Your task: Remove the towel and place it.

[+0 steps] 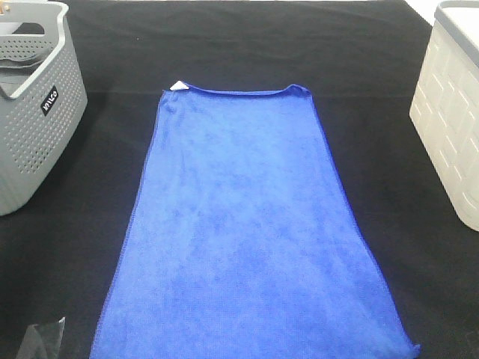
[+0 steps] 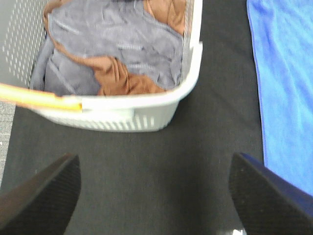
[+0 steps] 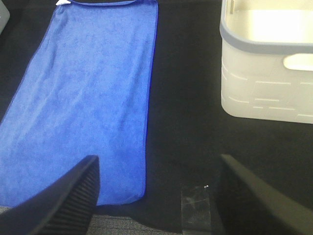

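The towel [image 1: 243, 224] is royal blue and lies spread flat on the black table cloth, its long side running from the front edge to mid-table. A small white tag [image 1: 178, 86] sits at its far left corner. Neither arm shows in the high view. In the left wrist view my left gripper [image 2: 154, 200] is open over bare black cloth, with the towel's [image 2: 288, 88] edge beside one finger. In the right wrist view my right gripper [image 3: 159, 200] is also open, near the towel's [image 3: 83, 98] front corner, and nothing lies between its fingers.
A grey perforated basket [image 1: 37, 127] stands at the left, with grey and brown cloth [image 2: 112, 49] inside it. A white basket [image 1: 449, 127] stands at the right, its wall [image 3: 264, 88] near my right gripper. A strip of clear tape [image 3: 195, 208] sticks to the table front.
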